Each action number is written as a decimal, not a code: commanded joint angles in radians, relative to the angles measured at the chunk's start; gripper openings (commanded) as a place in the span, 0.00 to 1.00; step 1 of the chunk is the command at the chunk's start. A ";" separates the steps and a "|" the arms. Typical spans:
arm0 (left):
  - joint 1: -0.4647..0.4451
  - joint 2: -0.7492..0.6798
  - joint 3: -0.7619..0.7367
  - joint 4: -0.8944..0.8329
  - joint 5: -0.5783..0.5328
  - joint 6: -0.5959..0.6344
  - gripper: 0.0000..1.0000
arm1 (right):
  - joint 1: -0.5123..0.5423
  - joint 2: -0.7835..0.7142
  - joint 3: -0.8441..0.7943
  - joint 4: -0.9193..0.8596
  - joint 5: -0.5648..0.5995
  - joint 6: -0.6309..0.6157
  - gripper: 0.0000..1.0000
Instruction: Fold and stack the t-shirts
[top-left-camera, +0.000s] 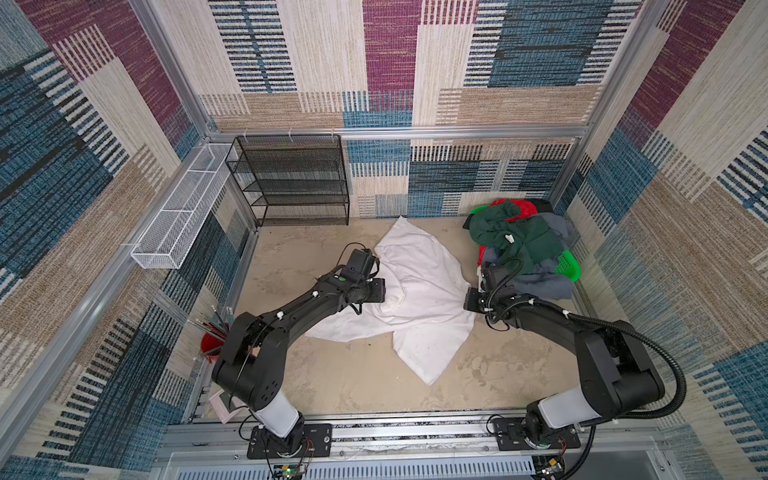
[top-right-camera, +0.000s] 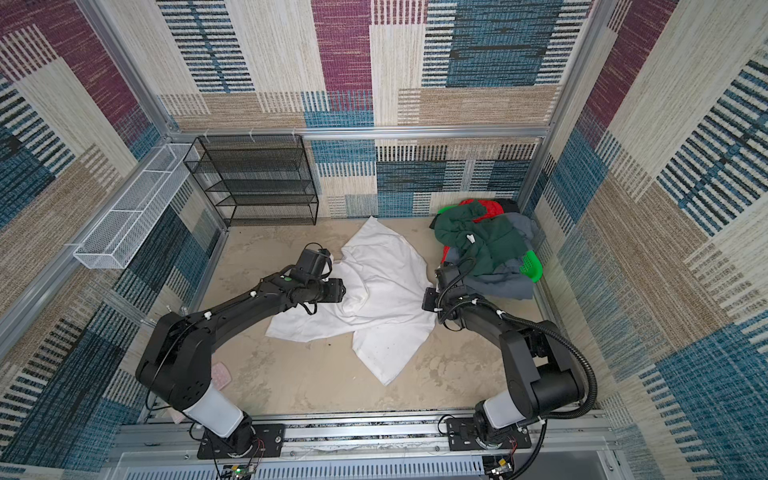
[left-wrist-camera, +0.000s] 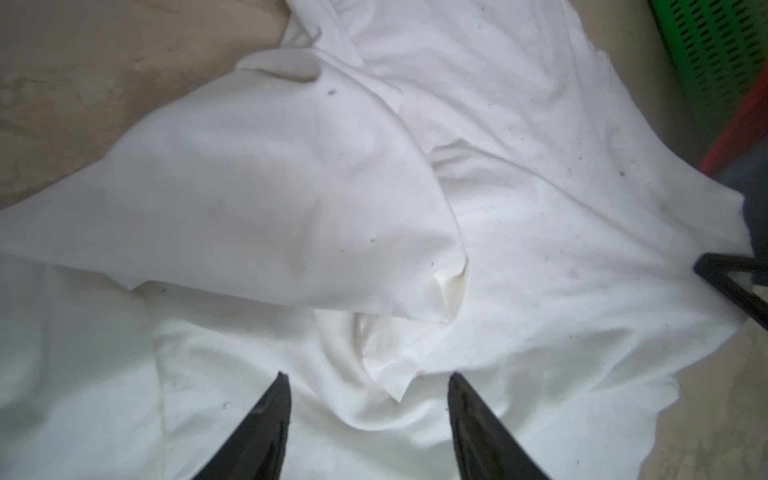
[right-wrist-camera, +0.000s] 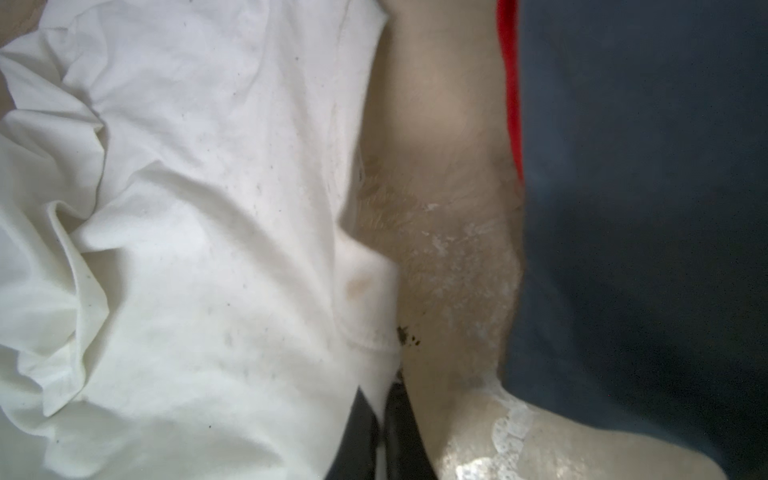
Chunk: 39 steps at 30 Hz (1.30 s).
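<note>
While the white shirt is lying rumpled in the middle of the table, your left gripper is hovering open over it and your right gripper is pinching its edge, so you are handling light, floppy cloth, best taken at a hem.

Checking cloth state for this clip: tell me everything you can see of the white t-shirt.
The white t-shirt is thin, soft cloth flecked with small dark specks; no print shows. It lies unfolded and crumpled on the table, one flap doubled over its middle, creases bunched there. A strip of bare table separates it from the grey-blue shirt. The right gripper is shut on its edge; the left gripper is open just above its folds.
</note>
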 joint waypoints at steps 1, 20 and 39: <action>-0.029 0.089 0.084 -0.012 0.045 0.001 0.61 | 0.001 -0.022 -0.019 0.046 -0.021 0.026 0.00; -0.060 0.356 0.324 -0.201 -0.086 0.029 0.47 | 0.001 -0.117 -0.107 0.063 -0.017 0.044 0.00; 0.136 0.306 0.406 -0.216 -0.014 0.099 0.00 | 0.001 -0.154 -0.153 0.042 0.054 0.077 0.00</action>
